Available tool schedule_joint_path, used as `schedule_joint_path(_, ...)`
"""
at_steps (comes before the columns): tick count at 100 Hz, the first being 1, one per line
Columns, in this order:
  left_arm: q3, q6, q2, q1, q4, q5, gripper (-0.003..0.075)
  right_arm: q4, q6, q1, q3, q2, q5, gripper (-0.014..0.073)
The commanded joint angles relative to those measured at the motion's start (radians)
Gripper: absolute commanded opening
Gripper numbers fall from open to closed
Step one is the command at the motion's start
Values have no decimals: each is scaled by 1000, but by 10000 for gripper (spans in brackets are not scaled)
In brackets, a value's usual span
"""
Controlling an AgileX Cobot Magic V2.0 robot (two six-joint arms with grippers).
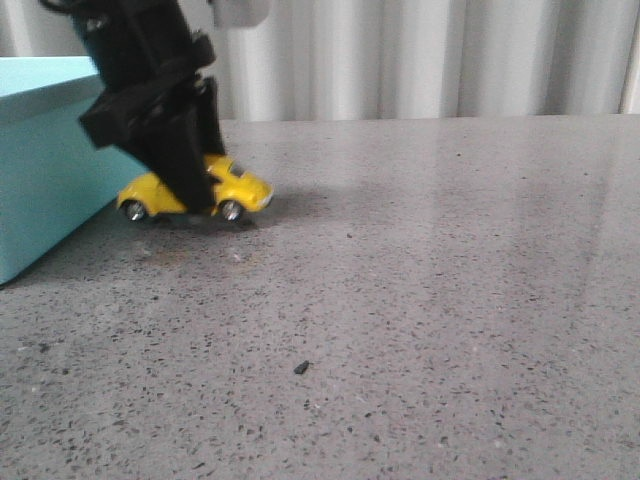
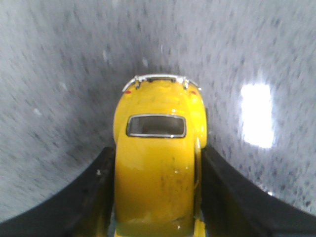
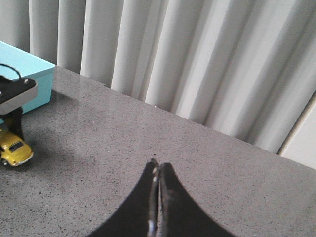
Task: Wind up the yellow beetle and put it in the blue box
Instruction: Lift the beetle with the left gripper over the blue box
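Yellow toy Beetle car [image 1: 238, 186] with dark windows sits wheels-down on speckled grey table [image 1: 420, 300], just beside large turquoise-blue box [image 1: 45, 170]; we see left gripper [image 1: 190, 175] clamped on its sides, right gripper [image 3: 157, 197] pressed together.

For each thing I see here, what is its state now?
yellow beetle: upright, wheels on the table, held by its sides.
left gripper: shut on the yellow beetle.
right gripper: shut, empty, above the table.
blue box: standing beside the beetle; whether its lid is on, I cannot tell.
table: grey, speckled.
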Motion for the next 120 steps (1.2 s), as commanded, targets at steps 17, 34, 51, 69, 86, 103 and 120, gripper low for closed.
schedule_joint_path(17, -278, -258, -132, -21, 42, -6, 9, -19, -8, 0, -23, 8, -90, -53)
schedule_joint_path(34, -335, -750, -169, 53, 346, 43, 9, -19, -8, 0, -23, 8, -91, -53)
schedule_joint_path(51, -335, -1121, -142, 213, 361, 173, 9, -19, -8, 0, -23, 8, -97, -53)
schedule_joint_path(69, -240, -1179, -117, 308, 338, 138, 9, -19, -8, 0, -23, 8, -98, -53)
schedule_joint_path(86, -170, -1179, -66, 348, 338, 113, 9, -19, -8, 0, -23, 8, -98, -53)
schedule_joint_path(103, -155, -1179, 5, 350, 336, 115, 52, -19, -8, 0, -23, 8, -96, -53)
schedule_joint_path(120, -152, -1179, 34, 350, 324, 122, 340, -19, -8, 0, -23, 8, -96, -53)
